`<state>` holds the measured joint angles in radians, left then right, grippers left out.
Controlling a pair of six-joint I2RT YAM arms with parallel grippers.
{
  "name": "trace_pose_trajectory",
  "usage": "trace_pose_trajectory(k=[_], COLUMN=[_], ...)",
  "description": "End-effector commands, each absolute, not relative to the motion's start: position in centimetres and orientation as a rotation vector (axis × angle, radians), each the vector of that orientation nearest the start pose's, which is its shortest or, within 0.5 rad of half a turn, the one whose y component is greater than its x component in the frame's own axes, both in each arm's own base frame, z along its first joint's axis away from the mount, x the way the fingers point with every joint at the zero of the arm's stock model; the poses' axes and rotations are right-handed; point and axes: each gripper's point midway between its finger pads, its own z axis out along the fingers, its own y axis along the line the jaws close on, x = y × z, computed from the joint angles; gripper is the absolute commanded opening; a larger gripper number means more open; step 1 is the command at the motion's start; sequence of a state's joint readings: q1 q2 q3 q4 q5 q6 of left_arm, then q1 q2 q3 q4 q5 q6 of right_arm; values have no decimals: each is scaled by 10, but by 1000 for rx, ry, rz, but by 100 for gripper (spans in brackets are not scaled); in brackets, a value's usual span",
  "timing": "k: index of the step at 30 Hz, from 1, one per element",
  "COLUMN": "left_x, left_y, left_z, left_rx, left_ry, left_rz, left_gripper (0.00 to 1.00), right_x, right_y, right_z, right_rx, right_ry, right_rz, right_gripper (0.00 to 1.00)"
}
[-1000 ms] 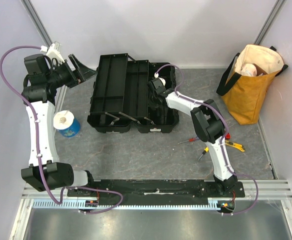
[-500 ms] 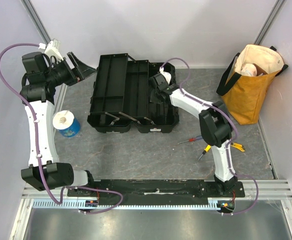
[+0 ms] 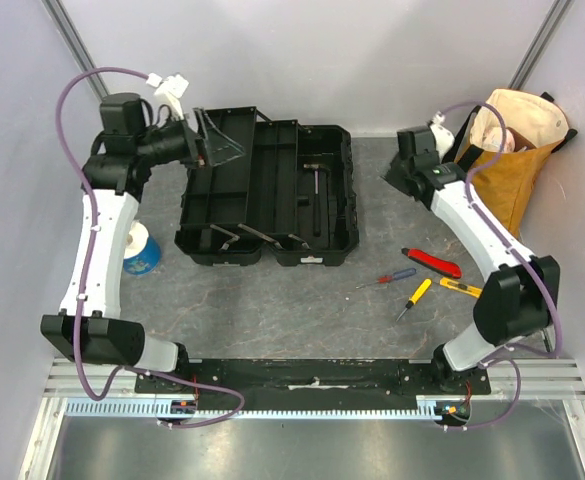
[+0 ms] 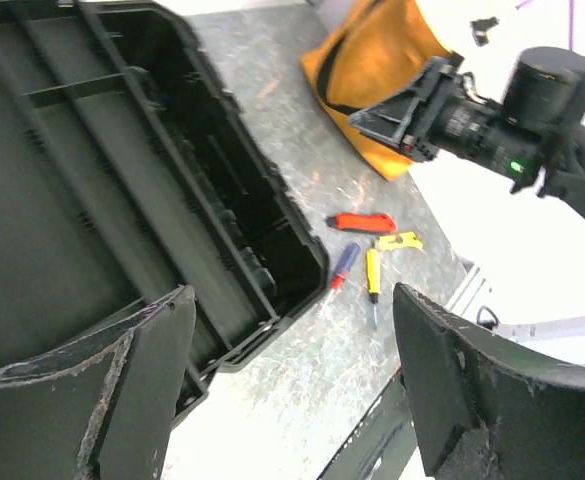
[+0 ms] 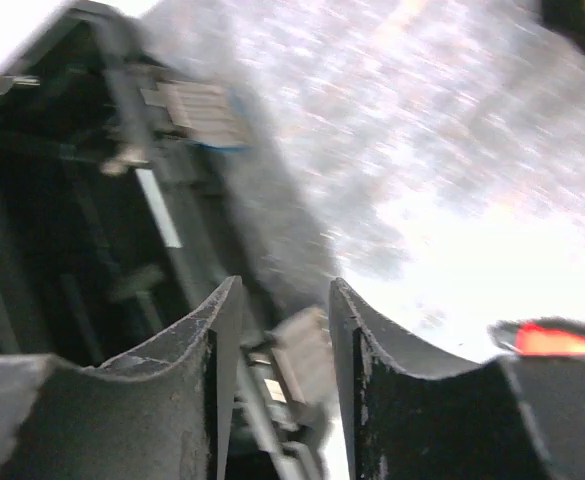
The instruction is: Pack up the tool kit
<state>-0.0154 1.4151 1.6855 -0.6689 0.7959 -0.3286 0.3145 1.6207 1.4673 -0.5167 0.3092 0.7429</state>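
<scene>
Black plastic toolbox (image 3: 349,200) sits open mid-tabletop toward the far edge. Long axis runs far-to-near, lid folded out toward the left edge.

Loose tools lie by the right edge, nearer than the box: red-handled tool (image 3: 432,262), red-blue screwdriver (image 3: 388,278), yellow screwdriver (image 3: 413,297), yellow knife (image 3: 465,290). Red-blue driver lies roughly crosswise, tip toward the left edge. Yellow driver lies diagonal, tip toward the near edge.

My read: all light and stiff, and the round handles will roll (slick plastic). Pinch across the handle mid-length, square to the axis.

Left gripper (image 4: 290,300) is spread wide and empty, over the lid's far corner. Right gripper (image 5: 284,290) is partly parted with nothing between the fingers, near the far right corner beside the tote bag (image 3: 512,170).
</scene>
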Motion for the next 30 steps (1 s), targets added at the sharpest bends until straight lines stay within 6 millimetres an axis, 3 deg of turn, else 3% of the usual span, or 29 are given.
trace_pose_trajectory(k=[1,4,7,16,22,27,30], left_x=[342,333,324,329,331,331,332], left_y=[-183,-205,-220,-227,-225,-223,-222], left_z=[411,407,406,394,387,383,382], left_rx=[532,646,733,735,709,697,693], left_ry=[1813,1788,1760,1803,1842,1857,1861], left_rz=[-1038,-1080,-1114,-1108,-1088,-1076,-1073], left_gripper=[86,86,86,86,86,86,86], right_x=[387,355,329,277,262,263,266], right_y=[67,46,40,39,47,38,33], right_z=[168,130,98,35,12,4,3], right_rx=[802,888,968,1209,1355,1391,1390], right_ry=[2253,2327,2424,2632,2656,2617,2591], right_rz=[48,-19,-10,31,40,-25,-60], right_gripper=[49,54,54,56,55,53,47])
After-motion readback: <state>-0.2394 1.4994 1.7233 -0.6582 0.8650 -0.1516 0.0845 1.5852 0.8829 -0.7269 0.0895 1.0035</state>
